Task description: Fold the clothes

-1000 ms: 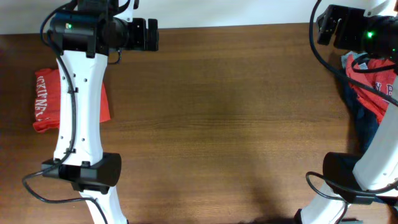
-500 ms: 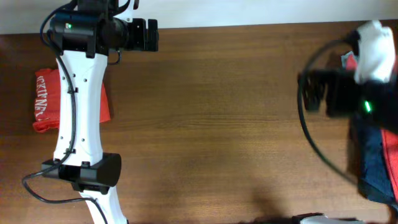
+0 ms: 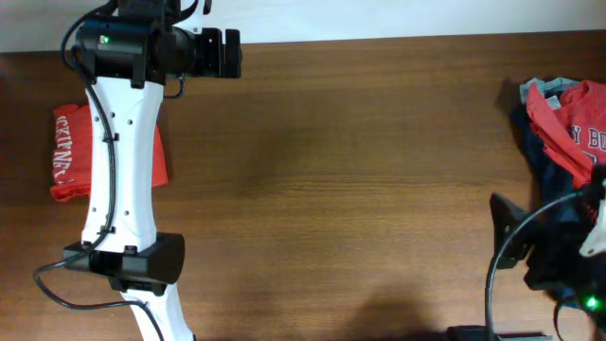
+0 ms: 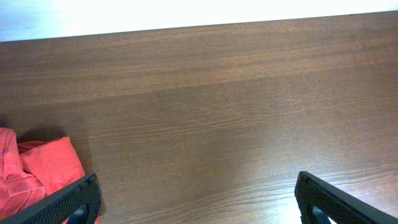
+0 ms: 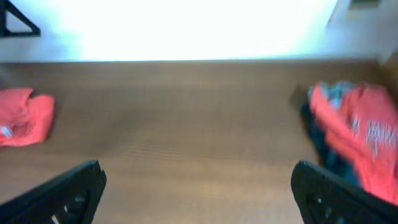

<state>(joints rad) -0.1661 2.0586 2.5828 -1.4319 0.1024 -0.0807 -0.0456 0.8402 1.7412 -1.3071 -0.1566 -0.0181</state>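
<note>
A folded orange-red T-shirt (image 3: 68,156) with white lettering lies at the table's left, partly under my left arm. Its edge shows in the left wrist view (image 4: 37,171) and, blurred, in the right wrist view (image 5: 25,121). A loose pile lies at the right edge: a red garment (image 3: 568,118) on a navy one (image 3: 542,166). The pile also shows in the right wrist view (image 5: 364,134). My left gripper (image 4: 199,199) is open and empty above bare wood, at the far left in the overhead view (image 3: 225,52). My right gripper (image 5: 199,190) is open and empty, high at the front right.
The brown wooden table (image 3: 360,170) ends at a white far edge (image 3: 379,19). My right arm (image 3: 559,260) is at the front right corner, over the near part of the pile. My left arm (image 3: 118,170) crosses the folded shirt.
My right arm has swung from the far right corner, above the pile, to the front right corner. The pile's far part is now uncovered. The left arm has not moved.
</note>
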